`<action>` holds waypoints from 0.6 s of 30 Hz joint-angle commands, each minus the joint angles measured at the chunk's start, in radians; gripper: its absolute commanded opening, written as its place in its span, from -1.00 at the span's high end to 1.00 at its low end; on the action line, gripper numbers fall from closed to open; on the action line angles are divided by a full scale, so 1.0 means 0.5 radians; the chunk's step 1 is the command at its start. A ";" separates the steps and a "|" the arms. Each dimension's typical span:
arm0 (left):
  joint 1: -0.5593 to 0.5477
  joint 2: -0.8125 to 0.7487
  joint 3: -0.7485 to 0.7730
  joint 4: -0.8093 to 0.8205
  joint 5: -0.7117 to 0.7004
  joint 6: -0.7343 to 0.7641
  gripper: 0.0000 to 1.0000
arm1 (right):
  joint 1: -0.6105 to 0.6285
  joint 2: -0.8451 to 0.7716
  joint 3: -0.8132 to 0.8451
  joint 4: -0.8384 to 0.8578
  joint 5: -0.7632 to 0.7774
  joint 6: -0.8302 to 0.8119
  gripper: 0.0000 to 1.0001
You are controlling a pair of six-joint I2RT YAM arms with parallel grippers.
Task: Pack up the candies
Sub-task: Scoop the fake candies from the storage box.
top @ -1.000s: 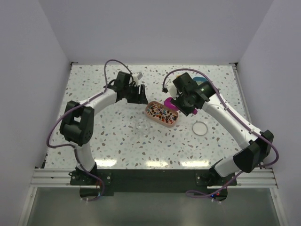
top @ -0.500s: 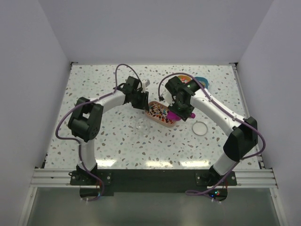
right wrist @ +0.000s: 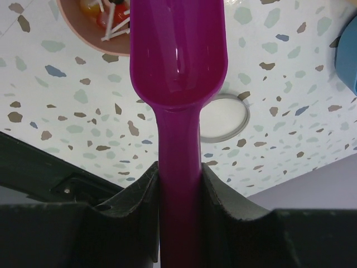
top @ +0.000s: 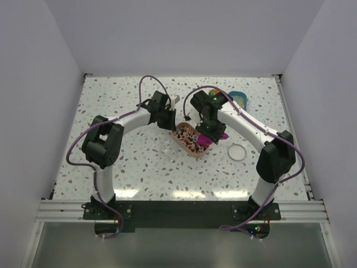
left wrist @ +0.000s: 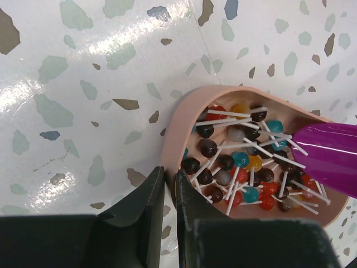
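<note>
The candies (left wrist: 240, 162) are small dark, red, brown and teal balls on white sticks, heaped in a pink bowl (left wrist: 175, 120). The bowl sits mid-table in the top view (top: 196, 152). My left gripper (left wrist: 169, 177) is shut on the bowl's near rim, one finger inside and one outside; it also shows in the top view (top: 172, 125). My right gripper (right wrist: 179, 174) is shut on the handle of the purple scoop (right wrist: 178, 50). The scoop is empty, and its tip reaches over the bowl's rim (right wrist: 92, 39). In the left wrist view the scoop (left wrist: 329, 151) lies over the candies at the right.
A clear jar (top: 167, 149) stands just left of the bowl. Its round lid (top: 237, 151) lies to the right and also shows in the right wrist view (right wrist: 228, 117). A blue container (top: 240, 97) and another bowl (top: 215, 91) stand at the back right.
My left gripper moved in and shut on the bowl's rim, and the bowl turned slightly. My right gripper lowered the scoop over the bowl's right side.
</note>
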 commanded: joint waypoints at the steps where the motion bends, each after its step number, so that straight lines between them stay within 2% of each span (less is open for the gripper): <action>1: -0.006 -0.035 0.050 -0.027 -0.082 0.054 0.76 | 0.016 -0.033 0.072 -0.085 -0.003 -0.014 1.00; 12: -0.003 -0.124 0.004 -0.033 -0.385 -0.019 0.96 | 0.166 -0.048 0.090 -0.177 0.046 0.136 1.00; 18: -0.006 -0.157 0.001 -0.048 -0.490 -0.019 0.98 | 0.175 0.028 0.142 -0.259 0.117 0.213 1.00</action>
